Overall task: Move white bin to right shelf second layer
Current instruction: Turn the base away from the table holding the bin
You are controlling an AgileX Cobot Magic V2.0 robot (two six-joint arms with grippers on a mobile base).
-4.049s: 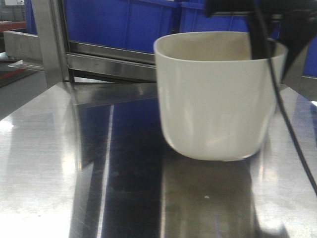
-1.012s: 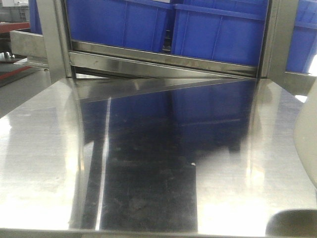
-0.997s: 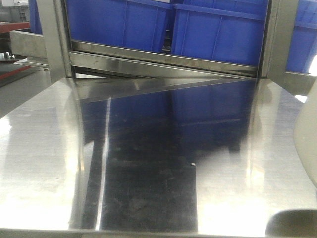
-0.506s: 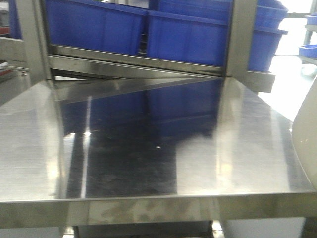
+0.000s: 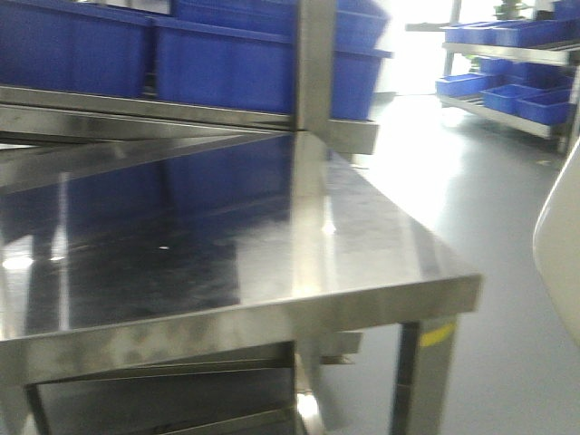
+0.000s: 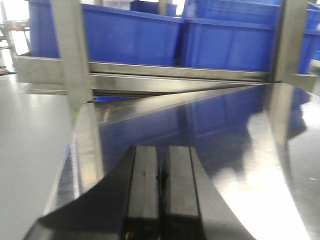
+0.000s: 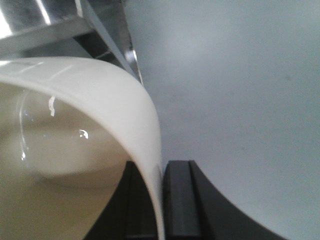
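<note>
The white bin [image 7: 75, 150] is a glossy cream tub that fills the left of the right wrist view. My right gripper [image 7: 159, 200] is shut on its rim, one finger inside the wall and one outside. The bin hangs over grey floor, clear of the table. In the front view only a sliver of the white bin [image 5: 560, 254] shows at the right edge. My left gripper [image 6: 161, 192] is shut with nothing in it, low over the steel table [image 6: 225, 130]. The right shelf second layer is out of view.
The steel table's corner [image 5: 453, 290] juts toward the right, with a leg [image 5: 421, 381] under it. Blue crates [image 5: 227, 68] stand on a rack behind the table. More blue crates on a rack [image 5: 507, 77] stand far right across grey floor [image 5: 507, 181].
The view has swung right: the table and blue crates slid left, and the table's right corner, open floor and a far rack came into sight. The bin left the tabletop.
</note>
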